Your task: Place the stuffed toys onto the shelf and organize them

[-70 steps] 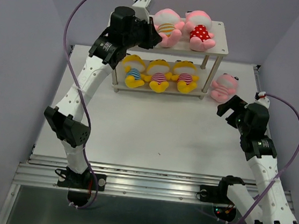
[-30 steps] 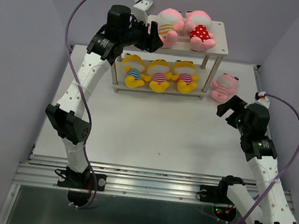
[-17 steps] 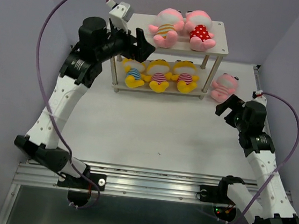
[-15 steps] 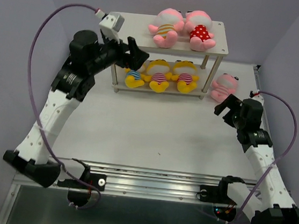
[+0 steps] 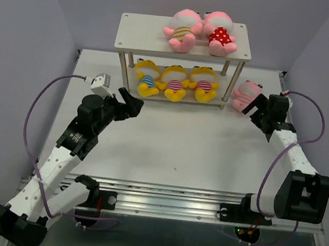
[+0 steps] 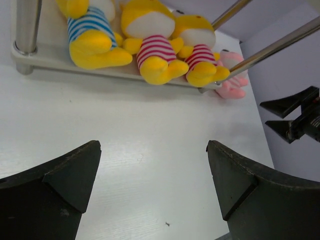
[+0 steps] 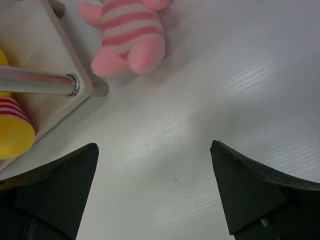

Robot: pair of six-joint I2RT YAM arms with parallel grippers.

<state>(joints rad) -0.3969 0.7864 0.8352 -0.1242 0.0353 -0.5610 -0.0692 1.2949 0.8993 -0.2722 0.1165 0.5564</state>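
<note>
The shelf (image 5: 145, 29) stands at the back of the table. On its top board lie a pink striped toy (image 5: 183, 27) and a pink polka-dot toy (image 5: 220, 34). Three yellow toys (image 5: 174, 82) lie in a row on the lower board (image 6: 50, 60). Another pink striped toy (image 5: 246, 95) lies on the table right of the shelf. My right gripper (image 5: 254, 105) is open just in front of this toy (image 7: 130, 35), apart from it. High over the table, front-left of the shelf, my left gripper (image 5: 132, 104) is open and holds nothing.
A metal shelf leg (image 7: 35, 80) and the lower board's corner lie left of the right gripper (image 7: 153, 145). The left gripper (image 6: 152, 146) faces the yellow toys (image 6: 150, 40) across bare white table (image 5: 174, 142). Purple walls close in both sides.
The left arm drew back from the shelf's top board and lowered partway, jaws widening, leaving the pink striped toy on top. The right gripper moved forward to the pink toy on the table.
</note>
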